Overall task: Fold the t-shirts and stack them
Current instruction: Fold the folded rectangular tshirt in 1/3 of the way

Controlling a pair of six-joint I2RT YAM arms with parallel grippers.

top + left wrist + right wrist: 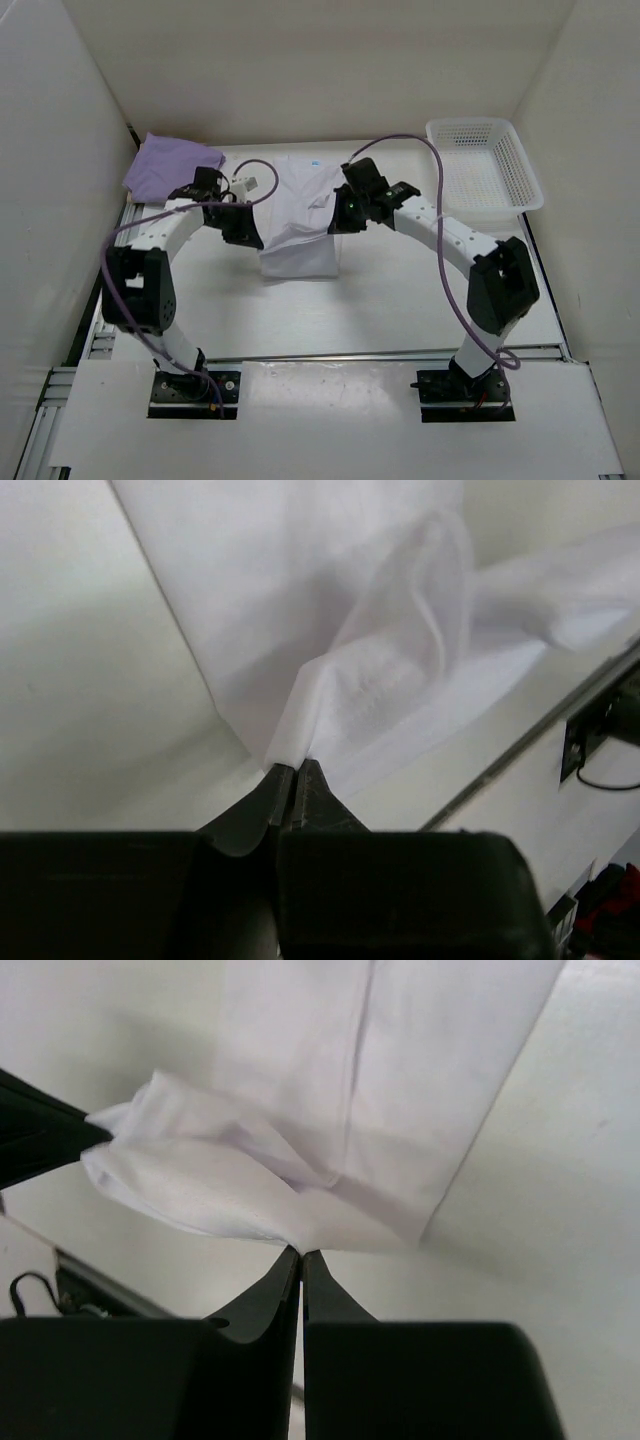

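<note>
Top view, left to right. The lavender t-shirt [165,165] is at 10 o'clock on the table [400,310], a flat, folded piece against the back wall. Its 4 o'clock corner is just beside my left wrist, and I can't tell if they touch.

My left claw [295,770] is hidden under its own wrist housing from above. The wrist cam shows it pressed together, pinching a folded edge of the white t-shirt [300,255]. The cloth rises from the tips toward 12 and 1 o'clock and runs off the top of the frame. At 3 o'clock in that view there's a table rail and a black bracket [600,735] with a cable, cut off by the frame edge.

The white t-shirt is at table centre, 12 o'clock from my bases, with a small blue label [313,160] at its far end. Both arms cover its side edges mid-length, so the outline there is hard to read.

My right claw [301,1253] is also masked from above. The wrist cam shows it shut tight, nipping the bunched white cloth. A dark wedge enters that view at 9 o'clock and touches the bunch. It is my left claw.

A purple cable [425,148] arcs over the right arm. The white basket [520,165] sits at 2 o'clock, well apart from the shirt.
</note>
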